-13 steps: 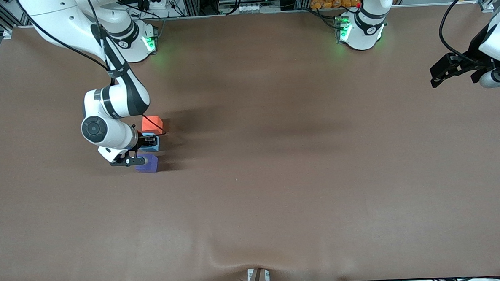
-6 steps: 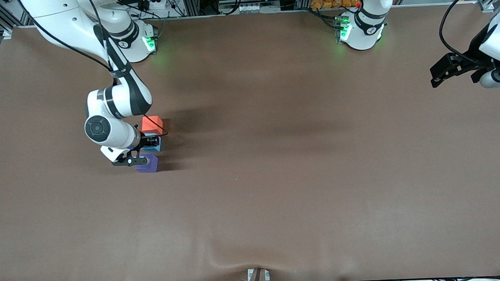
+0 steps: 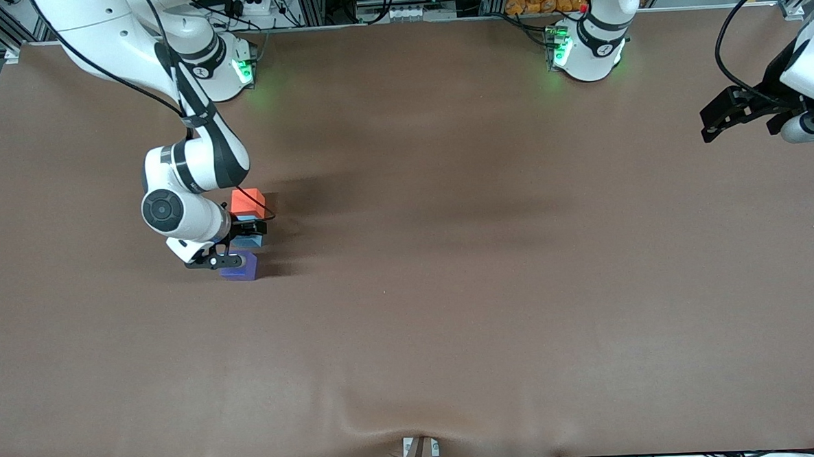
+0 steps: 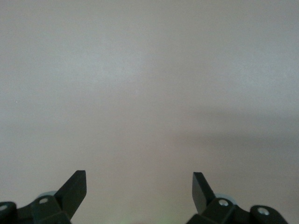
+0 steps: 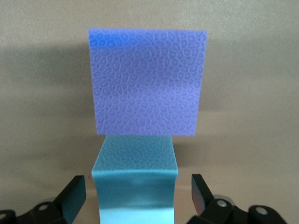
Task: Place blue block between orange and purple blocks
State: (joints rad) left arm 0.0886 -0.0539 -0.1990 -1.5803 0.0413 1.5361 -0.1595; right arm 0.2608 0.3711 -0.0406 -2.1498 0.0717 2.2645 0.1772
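Blue block [image 3: 249,239]: light sky-blue cube on the tabletop [image 3: 451,288], in the left-centre of the front frame, toward the right arm's end. It sits in line between the orange block and the purple block, mostly covered by the right pincer from above. In the right wrist view [image 5: 134,186] it fills the lower centre of the frame, standing between the two finger tips with a gap showing on each side.

Orange block [image 3: 247,200]: bright orange-red cube, farther from the front camera than the blue block, just beside it.

Purple block [image 3: 240,267]: violet-purple cube, nearer to the front camera than the blue block, just beside it. In the right wrist view [image 5: 147,81] it occupies the upper centre, its face showing a pebbled texture.

Row: orange, blue, purple run top to bottom in the front frame, close together; whether the neighbouring faces touch cannot be told.

Right pincer [image 3: 242,237]: low over the blue block, fingers spread, released; the fingers [image 5: 74,192] stand clear of the cube's sides.

Left pincer [image 3: 718,120]: upper right of the front frame, over the tabletop edge at the left arm's end, waiting. Left wrist view shows the fingers [image 4: 74,186] apart, nothing between them, bare tabletop [image 4: 149,93] below.
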